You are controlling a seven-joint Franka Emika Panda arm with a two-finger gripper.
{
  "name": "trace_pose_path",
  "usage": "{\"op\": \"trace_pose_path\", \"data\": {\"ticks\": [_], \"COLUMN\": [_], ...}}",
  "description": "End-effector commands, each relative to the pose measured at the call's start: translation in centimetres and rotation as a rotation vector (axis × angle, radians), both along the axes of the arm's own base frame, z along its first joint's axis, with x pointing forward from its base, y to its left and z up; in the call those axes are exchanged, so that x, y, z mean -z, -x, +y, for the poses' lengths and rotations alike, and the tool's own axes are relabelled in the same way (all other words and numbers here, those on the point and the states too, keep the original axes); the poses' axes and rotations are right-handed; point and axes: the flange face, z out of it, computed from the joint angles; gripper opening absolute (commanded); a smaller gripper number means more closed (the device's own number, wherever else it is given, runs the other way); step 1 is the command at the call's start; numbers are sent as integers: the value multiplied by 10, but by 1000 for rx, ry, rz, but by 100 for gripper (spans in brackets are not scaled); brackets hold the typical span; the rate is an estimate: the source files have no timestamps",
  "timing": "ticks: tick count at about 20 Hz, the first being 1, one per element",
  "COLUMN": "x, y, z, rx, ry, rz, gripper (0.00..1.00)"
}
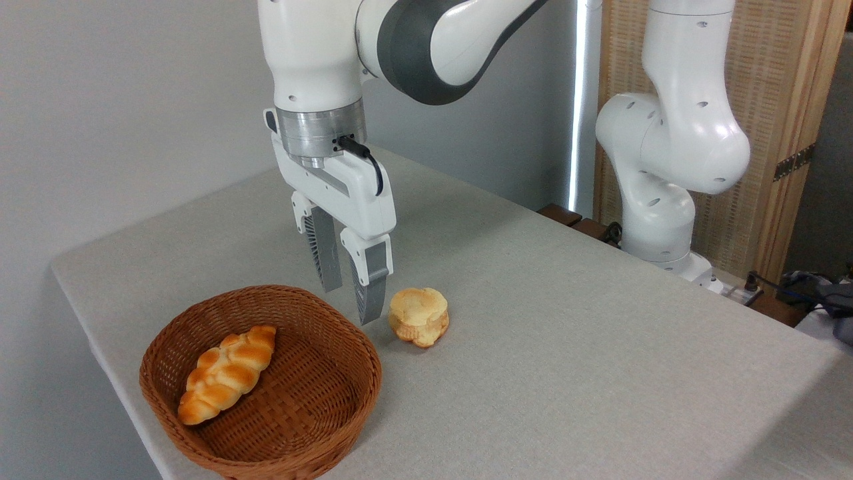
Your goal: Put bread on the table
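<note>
Basket (300, 413): a brown wicker bowl, round, standing near the front left corner of the table (566, 347). Its lowest edge is cut off by the bottom of the picture.
In the basket: only the bread (226, 373), a braided golden loaf. It lies on the left inner side, tilted, with one end near the back rim and the other end low at the front left.
Bun (418, 316): a pale round bun, outside the basket, on the table just to the right of the basket's back rim.
Pincer (346, 303): released, the two grey fingers (324, 257) are apart and nothing is between them. They point down and hang over the back right rim of the basket, just left of the bun. If the tips touch the rim, I cannot tell.
Arm (426, 47): white and grey, it comes from above; its upper part is cut off by the top edge.
Arm base (656, 220): stands behind the far right edge of the table.
Hard to see: dark cables and objects at the far right edge, too small and cut off to name.
</note>
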Motion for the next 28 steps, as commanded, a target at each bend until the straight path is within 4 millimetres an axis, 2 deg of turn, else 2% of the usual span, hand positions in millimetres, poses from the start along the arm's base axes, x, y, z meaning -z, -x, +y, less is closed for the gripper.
{"op": "trace_pose_path", "data": {"ticks": [1, 6, 17, 23, 28], "x": [-16, -16, -14, -1, -3], "y": [-2, -2, -2, -4, -17], "z": [2, 8, 4, 3, -3], "rx": [-6, -17, -9, -17, -217], "ry": [18, 19, 19, 16, 137], "rz": [-35, -35, -27, 8, -66], "gripper": [100, 100, 100, 100, 100]}}
